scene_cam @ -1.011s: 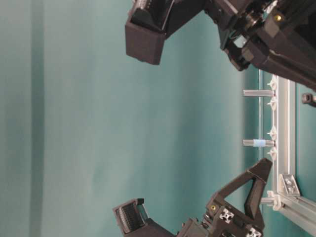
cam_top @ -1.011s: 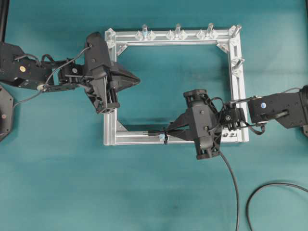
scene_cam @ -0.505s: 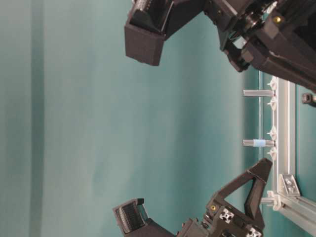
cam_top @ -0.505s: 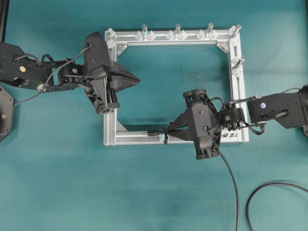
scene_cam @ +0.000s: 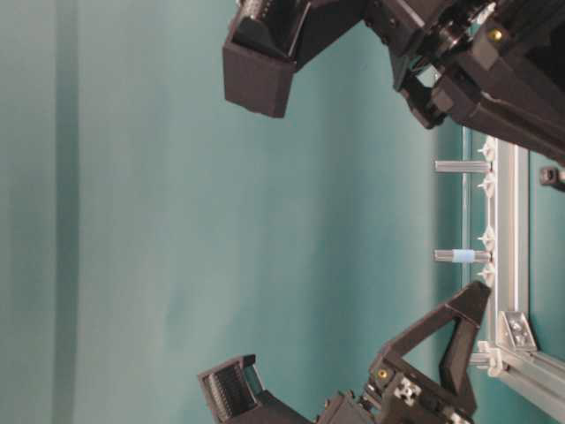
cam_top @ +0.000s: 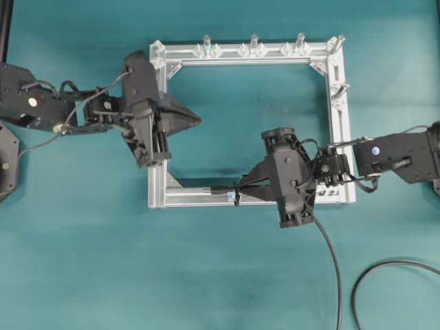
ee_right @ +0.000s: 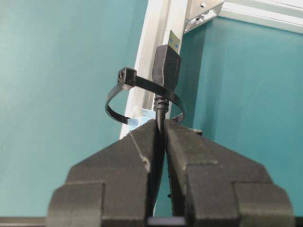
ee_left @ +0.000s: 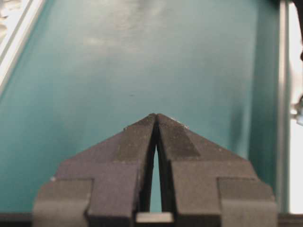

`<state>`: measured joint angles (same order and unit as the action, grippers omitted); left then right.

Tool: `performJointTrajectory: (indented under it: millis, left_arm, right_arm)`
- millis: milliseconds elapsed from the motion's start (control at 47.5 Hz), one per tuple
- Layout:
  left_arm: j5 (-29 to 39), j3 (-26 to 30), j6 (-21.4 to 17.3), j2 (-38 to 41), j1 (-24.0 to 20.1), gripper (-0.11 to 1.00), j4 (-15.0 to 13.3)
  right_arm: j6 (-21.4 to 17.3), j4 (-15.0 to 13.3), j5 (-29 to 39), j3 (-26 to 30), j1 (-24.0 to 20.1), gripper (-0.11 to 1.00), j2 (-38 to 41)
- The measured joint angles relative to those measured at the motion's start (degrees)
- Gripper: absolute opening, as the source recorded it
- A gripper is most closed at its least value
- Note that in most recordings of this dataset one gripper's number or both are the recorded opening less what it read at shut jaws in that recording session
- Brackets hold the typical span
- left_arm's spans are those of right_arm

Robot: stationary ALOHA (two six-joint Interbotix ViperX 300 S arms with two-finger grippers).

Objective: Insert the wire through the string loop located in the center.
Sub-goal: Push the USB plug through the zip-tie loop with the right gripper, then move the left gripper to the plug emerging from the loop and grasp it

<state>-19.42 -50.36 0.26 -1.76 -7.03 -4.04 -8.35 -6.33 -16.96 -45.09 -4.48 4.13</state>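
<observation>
My right gripper [cam_top: 238, 190] [ee_right: 161, 124] is shut on the wire [cam_top: 331, 265], a thin black cable that trails off toward the near right. The wire's black plug [ee_right: 168, 60] with a brassy tip sticks out past the fingertips. It stands inside the string loop [ee_right: 127, 77] [cam_top: 236, 195], a black ring on the near bar of the silver frame [cam_top: 196, 200]. A pale blue fitting [ee_right: 142, 119] sits at the loop's base. My left gripper [cam_top: 199, 118] [ee_left: 155, 115] is shut on nothing and hovers inside the frame by its left bar.
Upright silver pegs [cam_top: 254, 42] line the frame's far bar, and one more peg [cam_top: 339, 88] stands on the right bar. Slack cable curves over the teal mat at the near right [cam_top: 385, 267]. A black arm base [cam_top: 5, 161] sits at the left edge.
The left arm has shifted slightly toward the near side, still shut. The right gripper, plug and loop have not moved.
</observation>
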Motion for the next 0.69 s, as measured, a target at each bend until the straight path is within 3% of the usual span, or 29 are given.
performJointTrajectory:
  millis: [505, 568, 695]
  left_arm:
    - [7.5, 2.1, 0.0, 0.0, 6.6, 0.02, 0.0]
    - [8.6, 2.8, -0.1, 0.0, 7.0, 0.12, 0.0]
    - [10.0, 4.1, -0.1, 0.0, 8.7, 0.45, 0.0]
  right_arm:
    - [0.0, 0.0, 0.0, -0.1, 0.0, 0.07, 0.1]
    - [0.0, 0.0, 0.0, -0.1, 0.0, 0.07, 0.1]
    - [0.0, 0.0, 0.0, -0.1, 0.0, 0.07, 0.0]
